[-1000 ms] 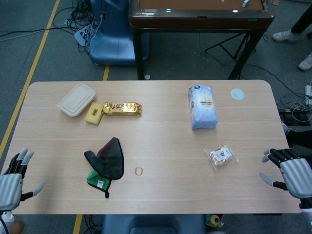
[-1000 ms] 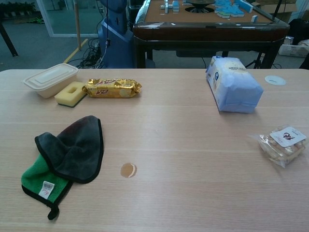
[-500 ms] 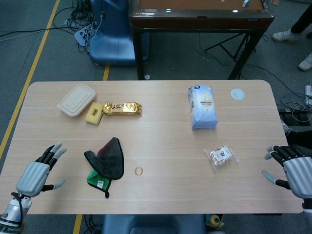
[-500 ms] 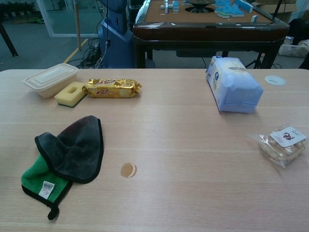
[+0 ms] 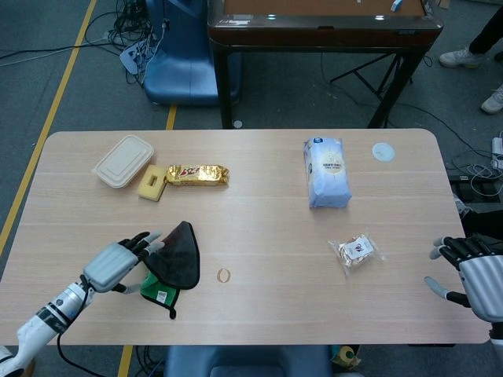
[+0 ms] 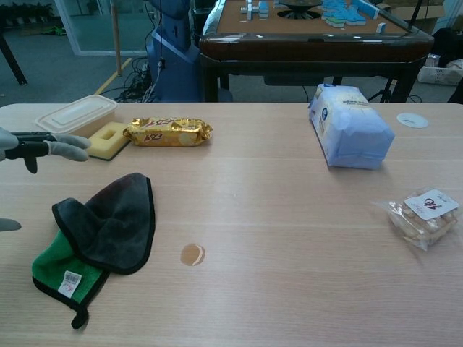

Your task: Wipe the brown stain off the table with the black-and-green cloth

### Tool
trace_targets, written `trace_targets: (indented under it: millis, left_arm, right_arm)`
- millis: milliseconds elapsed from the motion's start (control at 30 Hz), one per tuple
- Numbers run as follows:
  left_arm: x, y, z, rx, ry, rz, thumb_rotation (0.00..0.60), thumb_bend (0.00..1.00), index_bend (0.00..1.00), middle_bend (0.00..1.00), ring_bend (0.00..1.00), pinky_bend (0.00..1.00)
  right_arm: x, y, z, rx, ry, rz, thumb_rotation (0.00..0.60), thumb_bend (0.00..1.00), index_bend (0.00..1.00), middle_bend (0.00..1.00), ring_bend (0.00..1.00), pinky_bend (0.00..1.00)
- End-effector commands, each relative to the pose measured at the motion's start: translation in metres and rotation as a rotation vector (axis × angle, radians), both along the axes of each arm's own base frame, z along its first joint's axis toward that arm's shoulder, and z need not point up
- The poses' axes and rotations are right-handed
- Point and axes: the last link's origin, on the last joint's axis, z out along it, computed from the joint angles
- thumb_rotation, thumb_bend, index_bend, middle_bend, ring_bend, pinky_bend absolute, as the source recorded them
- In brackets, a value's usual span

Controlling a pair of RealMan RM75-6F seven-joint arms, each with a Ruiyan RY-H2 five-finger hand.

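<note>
The black-and-green cloth (image 5: 173, 261) (image 6: 101, 230) lies crumpled on the table at the front left, black side up with a green corner and a white tag showing. A small brown ring stain (image 5: 224, 275) (image 6: 192, 254) marks the wood just right of it. My left hand (image 5: 118, 263) hovers at the cloth's left edge, fingers spread and holding nothing; in the chest view only its fingertips (image 6: 54, 147) enter from the left. My right hand (image 5: 475, 275) stays open at the table's right edge, far from the cloth.
At the back left sit a beige lidded box (image 5: 123, 160), a yellow sponge (image 5: 152, 183) and a gold snack packet (image 5: 196, 174). A blue-white bag (image 5: 324, 171) and a clear cookie packet (image 5: 357, 251) lie on the right, a white disc (image 5: 383, 151) behind.
My left hand has swept in from the table's front left corner to the left edge of the cloth. The right hand has barely shifted. Cloth and stain are unmoved.
</note>
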Motion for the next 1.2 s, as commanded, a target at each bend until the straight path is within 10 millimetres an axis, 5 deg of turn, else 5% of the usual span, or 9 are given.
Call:
trace_targets:
  millis: [33, 933, 1033, 1200]
  left_arm:
    - [0.006, 0.013, -0.015, -0.028, 0.078, -0.042, 0.6, 0.17, 0.04, 0.0, 0.01, 0.25]
    - [0.001, 0.054, -0.079, -0.052, 0.229, 0.033, 0.6, 0.17, 0.01, 0.0, 0.01, 0.28]
    - [0.003, 0.054, -0.084, -0.042, 0.191, 0.033, 0.6, 0.17, 0.15, 0.02, 0.12, 0.4]
    - [0.003, 0.055, -0.09, -0.025, 0.15, 0.012, 0.6, 0.17, 0.41, 0.25, 0.35, 0.64]
  right_arm:
    - [-0.001, 0.0, 0.0, 0.001, 0.0, -0.003, 0.6, 0.25, 0.47, 0.37, 0.34, 0.31]
    - [-0.01, -0.002, 0.0, 0.007, -0.002, -0.032, 0.6, 0.25, 0.47, 0.37, 0.34, 0.31]
    - [-0.009, -0.002, 0.0, 0.006, -0.002, -0.031, 0.6, 0.25, 0.47, 0.37, 0.34, 0.31]
    - [-0.01, -0.001, 0.001, 0.002, -0.001, -0.035, 0.6, 0.25, 0.47, 0.37, 0.34, 0.31]
